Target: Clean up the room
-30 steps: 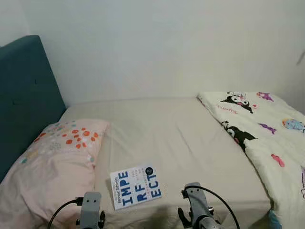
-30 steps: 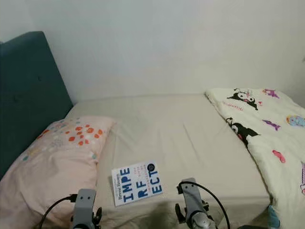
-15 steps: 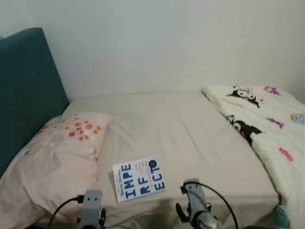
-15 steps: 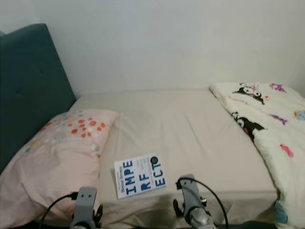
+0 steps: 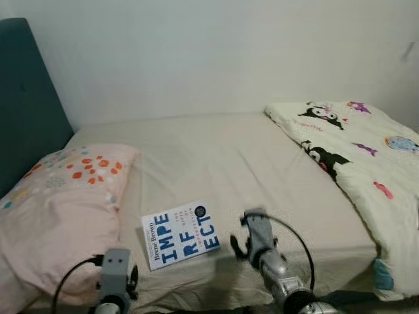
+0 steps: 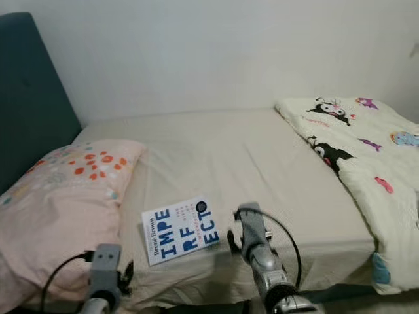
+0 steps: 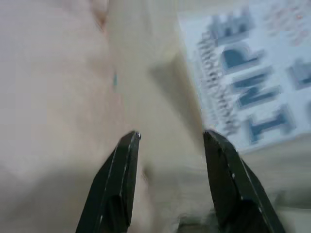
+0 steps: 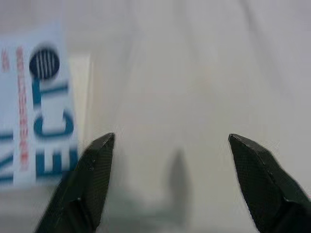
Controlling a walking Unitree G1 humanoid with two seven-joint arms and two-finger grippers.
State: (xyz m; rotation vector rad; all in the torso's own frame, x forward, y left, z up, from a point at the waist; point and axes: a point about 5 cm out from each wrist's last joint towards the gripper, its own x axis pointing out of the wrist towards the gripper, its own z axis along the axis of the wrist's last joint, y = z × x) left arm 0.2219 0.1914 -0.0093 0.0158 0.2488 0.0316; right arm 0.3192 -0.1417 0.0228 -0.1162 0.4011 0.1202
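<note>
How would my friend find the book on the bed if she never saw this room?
Start at the big bed with the beige sheet. Near its front edge, between the pink dotted pillow and the right end effector, lies the book, flat on the sheet. It is the only white thing with large blue letters.

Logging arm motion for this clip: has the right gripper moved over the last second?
Yes. The right gripper has come forward over the bed, its wrist now level with the book, where earlier it sat below the book's near edge.
</note>
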